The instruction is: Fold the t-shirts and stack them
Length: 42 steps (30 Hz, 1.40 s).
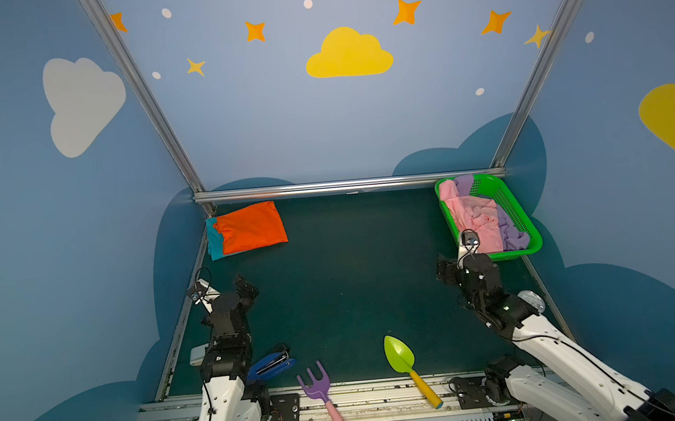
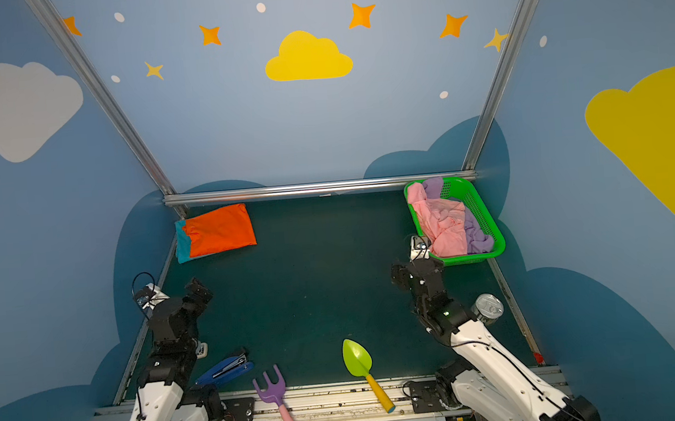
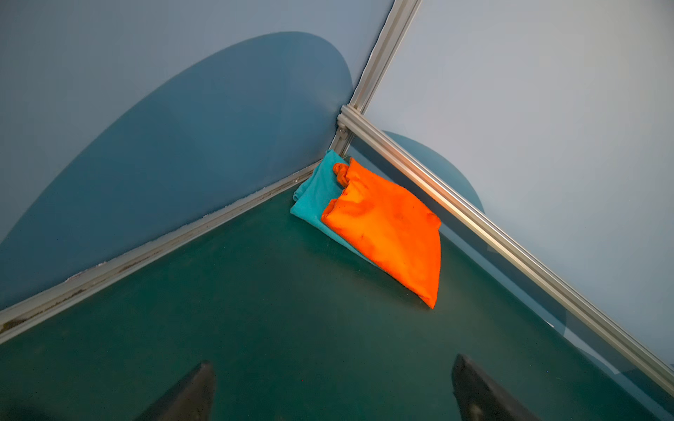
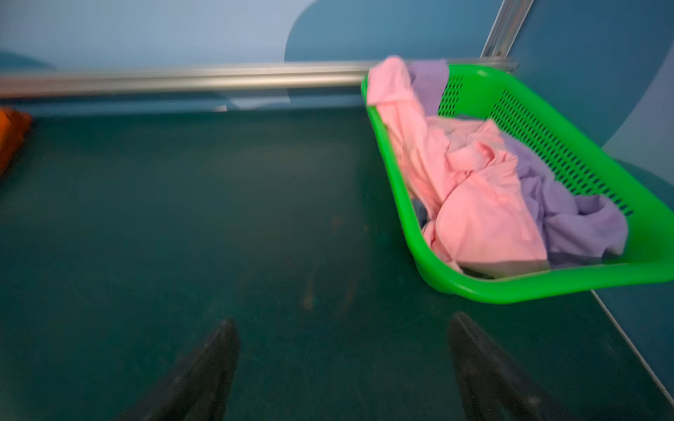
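Hovering above the mat (image 1: 354,281), left claw (image 3: 332,362) and right claw (image 4: 343,320) spread wide (both empty).

Ahead of the left fingers (image 3: 189,393), in the far corner of the desk (image 3: 255,310), the top t-shirt (image 3: 386,233) lies on the bottom t-shirt (image 3: 313,193). Ahead and right of the right fingers (image 4: 204,371) stands a basket (image 4: 547,288), with a third t-shirt (image 4: 474,204) lying partly over a fourth t-shirt (image 4: 576,218) inside it. Behind both pairs of fingers lie a stapler (image 1: 272,365), a rake (image 1: 315,384) and a shovel (image 1: 400,356).

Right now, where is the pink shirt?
In both top views the pink shirt lies in the green basket, far right corner, beside the lilac shirt.
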Tool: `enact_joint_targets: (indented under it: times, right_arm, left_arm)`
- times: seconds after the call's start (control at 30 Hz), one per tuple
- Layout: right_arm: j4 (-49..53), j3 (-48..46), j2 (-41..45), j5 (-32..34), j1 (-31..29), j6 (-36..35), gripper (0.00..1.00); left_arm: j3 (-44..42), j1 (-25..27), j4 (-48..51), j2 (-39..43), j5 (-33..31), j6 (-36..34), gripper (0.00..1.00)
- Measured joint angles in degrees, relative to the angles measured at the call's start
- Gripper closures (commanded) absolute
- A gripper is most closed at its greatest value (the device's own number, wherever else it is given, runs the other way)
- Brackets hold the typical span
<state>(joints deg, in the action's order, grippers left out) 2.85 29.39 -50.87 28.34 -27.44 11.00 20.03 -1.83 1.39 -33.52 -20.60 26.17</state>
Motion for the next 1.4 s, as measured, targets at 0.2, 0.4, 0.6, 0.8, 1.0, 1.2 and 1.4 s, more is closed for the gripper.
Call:
enact_joint_targets:
  times: [0.2,0.4,0.6,0.8,1.0,1.2,1.4]
  right_arm:
    - [-2.4,-2.0,-3.5,-0.3,0.7,-2.8,0.1]
    - [-6.3,-2.1,-8.9,0.0,6.2,-4.9,0.1]
    - [-10.4,-2.6,-17.3,-0.3,11.7,-4.4,0.1]
    - [-17.2,-2.5,-21.1,-2.7,15.1,-5.2,0.1]
    - [-24.7,-1.8,-31.9,-14.4,22.4,-8.1,0.01]
    - [-24.0,-0.2,-32.9,-26.5,27.2,-7.8,0.01]
    - [-23.6,-0.1,-32.9,-28.7,26.5,-7.8,0.02]
  left_arm:
    - [-5.5,0.0,-11.3,-11.1,-1.2,-3.4,0.0]
    - [-8.0,0.0,-21.5,-26.3,-1.7,-6.3,0.0]
    - [0.0,0.1,-29.1,-39.6,-0.8,-10.0,0.0]
    - [2.6,0.7,-37.6,-48.7,-0.5,-13.5,0.0]
    - [2.7,0.9,-39.4,-48.6,2.3,-16.1,0.0]
    - [-0.7,0.7,-47.6,-54.6,8.8,-18.7,0.0]
    - [2.7,1.3,-46.5,-54.1,9.9,-20.2,0.0]
